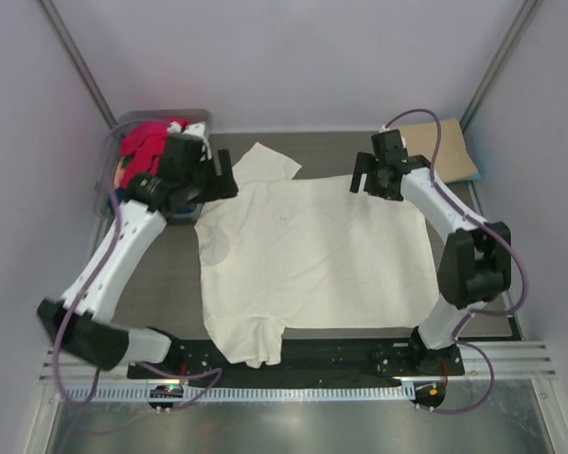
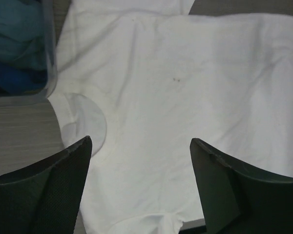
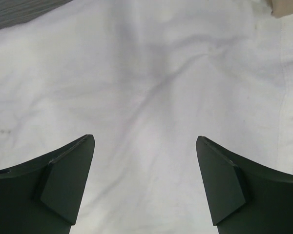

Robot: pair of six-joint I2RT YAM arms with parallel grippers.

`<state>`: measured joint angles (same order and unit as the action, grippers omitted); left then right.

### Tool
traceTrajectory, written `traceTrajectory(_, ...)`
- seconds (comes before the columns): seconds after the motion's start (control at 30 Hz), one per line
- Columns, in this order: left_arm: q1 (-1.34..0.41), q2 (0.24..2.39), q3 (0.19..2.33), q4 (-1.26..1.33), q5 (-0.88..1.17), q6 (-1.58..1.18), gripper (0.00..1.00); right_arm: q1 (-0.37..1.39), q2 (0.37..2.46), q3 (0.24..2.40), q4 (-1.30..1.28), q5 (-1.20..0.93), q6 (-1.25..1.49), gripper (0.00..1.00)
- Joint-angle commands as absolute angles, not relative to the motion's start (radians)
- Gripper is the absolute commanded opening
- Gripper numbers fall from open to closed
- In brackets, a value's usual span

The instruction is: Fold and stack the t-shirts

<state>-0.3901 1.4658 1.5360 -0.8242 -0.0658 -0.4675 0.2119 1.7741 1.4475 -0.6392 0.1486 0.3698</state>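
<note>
A large cream-white t-shirt lies spread flat on the dark mat, one sleeve at the far left, one hanging at the near edge. It fills the left wrist view and the right wrist view. A folded tan-beige shirt lies at the far right. A red shirt sits in the grey tub, with blue-grey cloth behind its wall. My left gripper is open above the shirt's far left corner. My right gripper is open above its far right corner. Both are empty.
The grey translucent tub stands at the far left corner, close to the left arm. Lilac walls enclose the table on three sides. A black rail with the arm bases runs along the near edge.
</note>
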Motion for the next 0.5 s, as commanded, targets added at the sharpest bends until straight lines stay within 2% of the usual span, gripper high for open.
traceTrajectory(0.0, -0.377, 1.170, 1.294, -0.863, -0.207, -0.498, 0.85, 0.305, 1.590, 1.349, -0.667, 0.179, 0.373, 0.92)
traceTrajectory(0.1, -0.377, 0.922, 1.127, -0.900, -0.169, -0.589, 0.85, 0.370, 1.436, 1.217, -0.629, 0.189, 0.411, 0.92)
traceTrajectory(0.2, -0.379, 0.777, 1.023, -0.977, -0.129, -0.663, 0.86, 0.393, 1.252, 1.048, -0.554, 0.183, 0.465, 0.92)
traceTrajectory(0.3, -0.380, 0.649, 0.931, -1.075, -0.081, -0.715, 1.00, 0.402, 1.039, 0.895, -0.490, 0.238, 0.540, 0.94)
traceTrajectory(0.43, -0.380, 0.528, 0.816, -0.985, -0.006, -0.765, 1.00, 0.407, 0.835, 0.735, -0.411, 0.334, 0.537, 0.96)
traceTrajectory(0.47, -0.382, 0.487, 0.804, -0.932, 0.076, -0.768, 1.00, 0.407, 0.807, 0.697, -0.404, 0.347, 0.543, 0.96)
